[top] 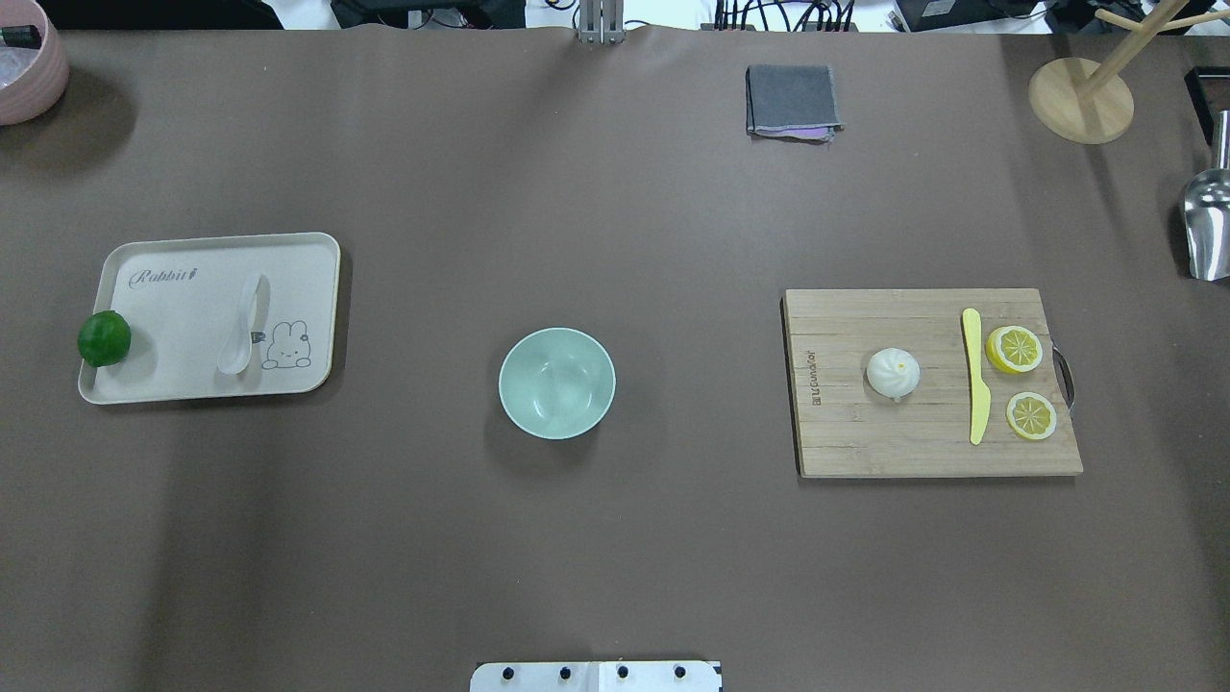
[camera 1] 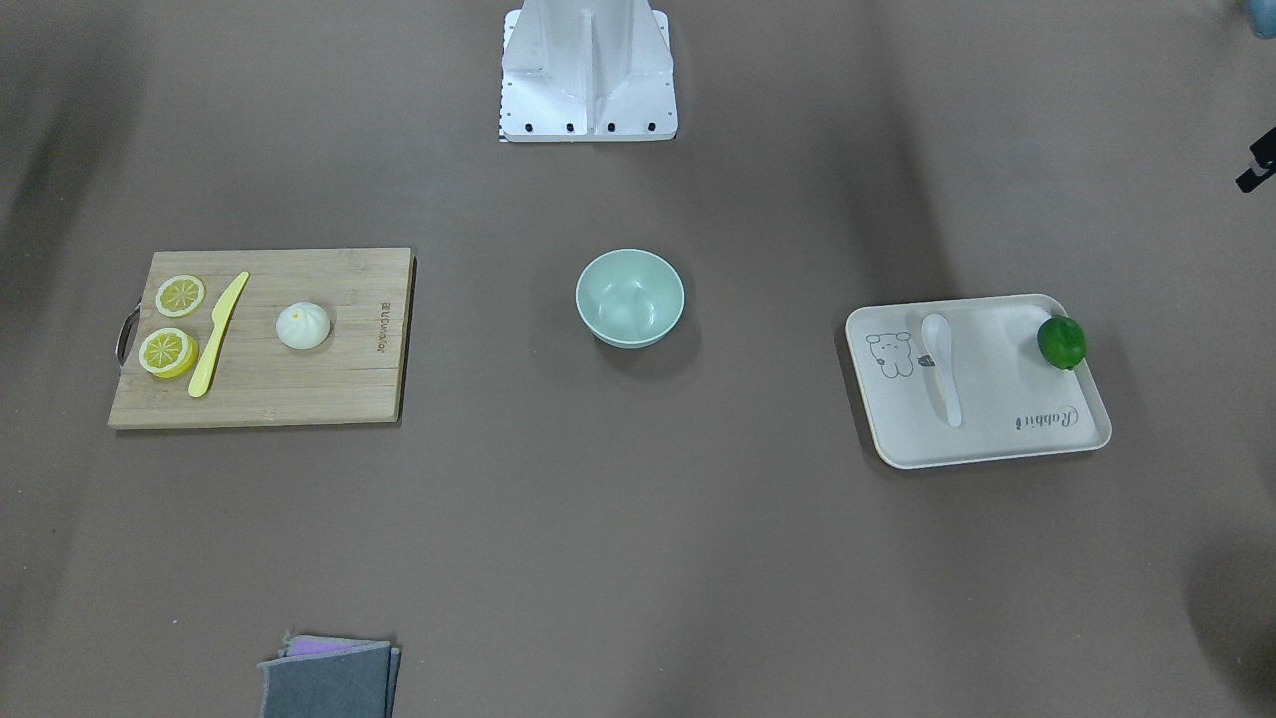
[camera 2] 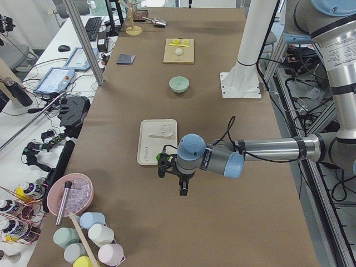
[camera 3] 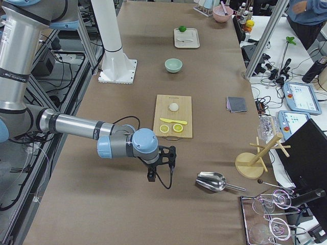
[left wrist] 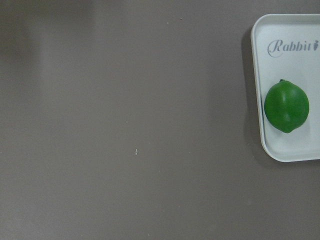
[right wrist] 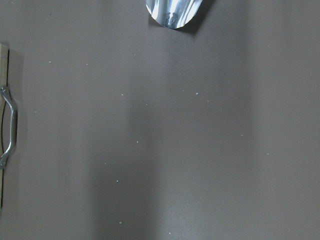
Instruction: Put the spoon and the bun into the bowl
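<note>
The white spoon (top: 240, 327) lies on a cream tray (top: 183, 288) at the table's left; it also shows in the front view (camera 1: 942, 364). The white bun (top: 893, 373) sits on a bamboo cutting board (top: 865, 442) at the right. The mint-green bowl (top: 556, 383) stands empty in the middle. My left gripper (camera 2: 181, 183) hovers over bare table beyond the tray's lime end. My right gripper (camera 3: 161, 164) hovers beyond the board's handle end, near a metal scoop. I cannot tell whether either is open or shut; no fingers show in the wrist views.
A green lime (top: 104, 338) rests on the tray's outer edge. A yellow knife (top: 975, 375) and two lemon slices (top: 1014, 349) share the board. A grey cloth (top: 791, 100), a wooden stand (top: 1081, 96), a metal scoop (top: 1209, 226) and a pink bowl (top: 24, 67) lie along the edges.
</note>
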You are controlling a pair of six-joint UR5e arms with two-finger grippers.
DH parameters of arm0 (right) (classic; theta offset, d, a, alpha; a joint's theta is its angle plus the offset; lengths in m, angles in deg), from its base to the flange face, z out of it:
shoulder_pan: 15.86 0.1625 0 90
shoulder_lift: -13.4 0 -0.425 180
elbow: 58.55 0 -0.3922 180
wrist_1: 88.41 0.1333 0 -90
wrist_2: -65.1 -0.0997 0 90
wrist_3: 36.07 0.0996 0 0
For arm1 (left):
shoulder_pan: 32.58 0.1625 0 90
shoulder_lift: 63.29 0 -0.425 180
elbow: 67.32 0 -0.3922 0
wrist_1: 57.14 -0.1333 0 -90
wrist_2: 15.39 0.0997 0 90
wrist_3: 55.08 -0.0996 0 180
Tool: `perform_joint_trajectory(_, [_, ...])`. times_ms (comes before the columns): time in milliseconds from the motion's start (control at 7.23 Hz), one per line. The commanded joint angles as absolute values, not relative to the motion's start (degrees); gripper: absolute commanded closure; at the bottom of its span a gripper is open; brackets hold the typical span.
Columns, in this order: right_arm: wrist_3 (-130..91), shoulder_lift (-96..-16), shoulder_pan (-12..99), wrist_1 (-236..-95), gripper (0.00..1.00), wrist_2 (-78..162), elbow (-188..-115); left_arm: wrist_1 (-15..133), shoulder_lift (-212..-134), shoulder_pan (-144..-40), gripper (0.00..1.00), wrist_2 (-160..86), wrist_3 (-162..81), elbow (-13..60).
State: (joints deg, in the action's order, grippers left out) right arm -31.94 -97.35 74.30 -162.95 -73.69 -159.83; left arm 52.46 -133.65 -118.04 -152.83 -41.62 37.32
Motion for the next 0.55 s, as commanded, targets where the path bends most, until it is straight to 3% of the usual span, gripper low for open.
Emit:
perform_joint_trajectory(0, [-32.6,-98.0,74.8,-162.9,0.0,-73.3,-159.7,53.0,-132.2,-118.2,0.02,-152.0,-41.8,38.0])
perform_joint_trajectory(415, [-32.6,-98.0,77.4,-163.0,0.0,-73.3,-159.8,53.1,-130.9,-118.7,0.02,-152.0,-47.0,37.9])
